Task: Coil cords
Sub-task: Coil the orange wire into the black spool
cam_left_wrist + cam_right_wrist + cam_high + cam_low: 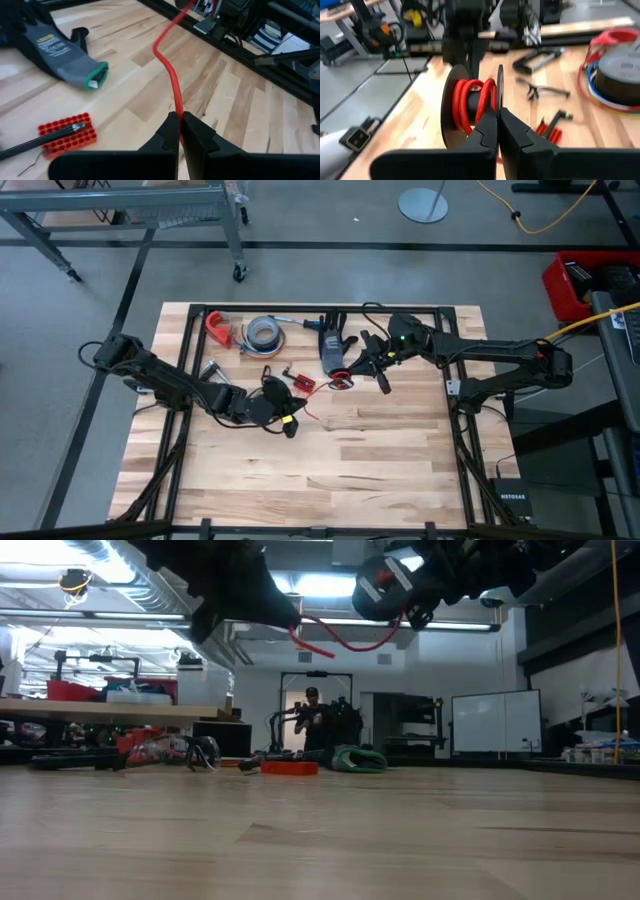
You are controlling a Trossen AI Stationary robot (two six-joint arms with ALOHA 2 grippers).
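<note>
Winding is under way. The left hand [179, 131] is clenched on the red cord [170, 75], held above the table [330, 460]. The right hand [498, 125] is clenched at a spool [470, 107] carrying red coils. Next: feed cord taut onto the spool.

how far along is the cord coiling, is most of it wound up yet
Partly done. Several turns of red cord already sit wound on a small spool at the right gripper, which is shut on it. In hand: the left gripper is shut on the cord's loose stretch, which hangs between the arms above the table. Left: winding in that stretch. How much remains can't be judged.
</note>
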